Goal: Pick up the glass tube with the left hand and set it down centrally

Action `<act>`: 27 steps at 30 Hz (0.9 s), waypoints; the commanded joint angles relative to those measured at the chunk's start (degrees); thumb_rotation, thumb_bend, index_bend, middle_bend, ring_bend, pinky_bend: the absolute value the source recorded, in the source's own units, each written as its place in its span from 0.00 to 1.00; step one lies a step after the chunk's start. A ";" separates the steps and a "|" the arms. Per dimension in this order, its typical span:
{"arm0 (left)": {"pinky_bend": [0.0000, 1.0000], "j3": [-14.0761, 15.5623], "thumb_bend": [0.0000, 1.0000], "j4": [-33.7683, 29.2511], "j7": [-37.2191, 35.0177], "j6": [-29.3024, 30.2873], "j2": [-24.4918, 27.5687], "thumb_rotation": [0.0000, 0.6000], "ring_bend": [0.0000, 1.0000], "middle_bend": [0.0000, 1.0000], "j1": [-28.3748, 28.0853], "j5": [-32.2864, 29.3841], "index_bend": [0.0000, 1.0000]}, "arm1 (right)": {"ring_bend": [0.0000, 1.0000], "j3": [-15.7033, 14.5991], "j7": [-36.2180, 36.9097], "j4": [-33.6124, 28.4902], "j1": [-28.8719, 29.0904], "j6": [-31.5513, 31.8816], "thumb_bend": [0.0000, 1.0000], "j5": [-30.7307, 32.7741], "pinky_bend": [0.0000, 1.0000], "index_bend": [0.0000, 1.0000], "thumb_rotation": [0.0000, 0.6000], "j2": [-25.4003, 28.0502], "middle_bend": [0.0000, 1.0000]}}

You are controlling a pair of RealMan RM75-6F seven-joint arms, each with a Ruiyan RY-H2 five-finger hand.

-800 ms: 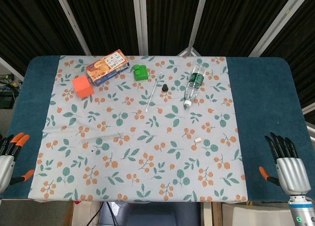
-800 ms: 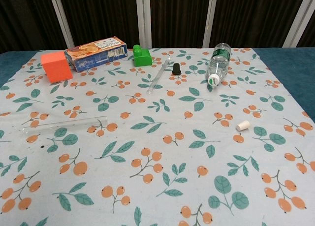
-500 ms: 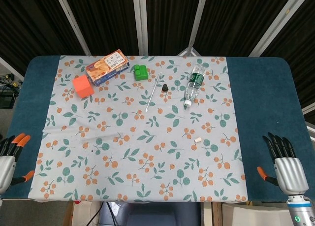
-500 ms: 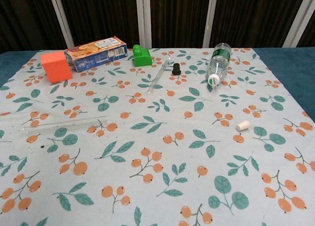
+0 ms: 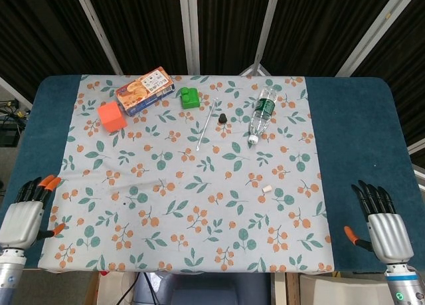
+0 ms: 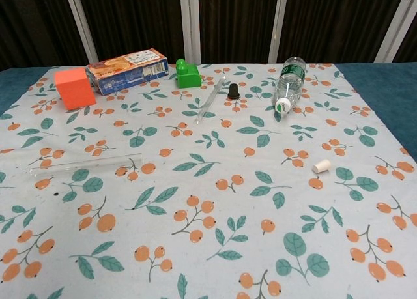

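Note:
The clear glass tube (image 6: 85, 164) lies flat on the flowered cloth at the left in the chest view, its long axis running left to right. In the head view the glass tube (image 5: 121, 157) is only a faint streak. My left hand (image 5: 23, 215) hovers at the table's near left corner, fingers straight and apart, holding nothing, well short of the tube. At the near right edge my right hand (image 5: 384, 225) is likewise spread and empty. Neither hand shows in the chest view.
At the back stand an orange cube (image 6: 71, 87), a biscuit box (image 6: 127, 70) and a green block (image 6: 187, 73). A thin glass rod (image 6: 210, 98), a black cap (image 6: 233, 90), a lying water bottle (image 6: 288, 81) and a small white stopper (image 6: 320, 165) are further right.
My left hand has moved rightward into fuller view at the near left corner. The right hand has barely moved. The tube and the other objects have not moved.

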 commanded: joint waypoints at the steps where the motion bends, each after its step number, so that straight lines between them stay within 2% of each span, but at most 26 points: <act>1: 0.00 -3.87 0.23 -0.48 6.57 -3.42 -4.81 1.00 0.00 0.14 -3.90 -5.94 0.17 | 0.00 -0.07 0.05 -0.18 0.07 -0.19 0.30 -0.05 0.00 0.00 1.00 0.01 0.00; 6: 0.00 -9.75 0.31 0.74 15.99 -5.72 -12.66 1.00 0.00 0.23 -9.75 -16.38 0.27 | 0.00 -0.21 0.12 -0.39 0.27 -0.64 0.30 -0.17 0.00 0.00 1.00 -0.07 0.00; 10: 0.00 -12.48 0.33 3.82 22.39 -5.39 -18.31 1.00 0.02 0.32 -13.55 -21.73 0.33 | 0.00 -0.22 0.83 -0.54 0.36 -0.97 0.30 0.07 0.00 0.00 1.00 0.10 0.00; 15: 0.00 -15.51 0.36 8.24 28.13 -4.76 -25.83 1.00 0.03 0.35 -17.85 -29.72 0.37 | 0.00 -0.21 1.77 -0.66 0.51 -1.36 0.30 0.27 0.00 0.00 1.00 0.31 0.00; 20: 0.00 -16.31 0.36 11.14 31.10 -3.94 -31.17 1.00 0.04 0.36 -20.50 -33.65 0.41 | 0.00 -0.32 2.13 -0.72 0.63 -1.54 0.30 0.08 0.00 0.00 1.00 0.35 0.00; 27: 0.00 -15.60 0.36 14.68 32.95 -2.61 -36.40 1.00 0.04 0.38 -22.87 -34.77 0.42 | 0.00 -0.24 2.69 -0.78 0.81 -1.79 0.30 0.19 0.00 0.00 1.00 0.43 0.00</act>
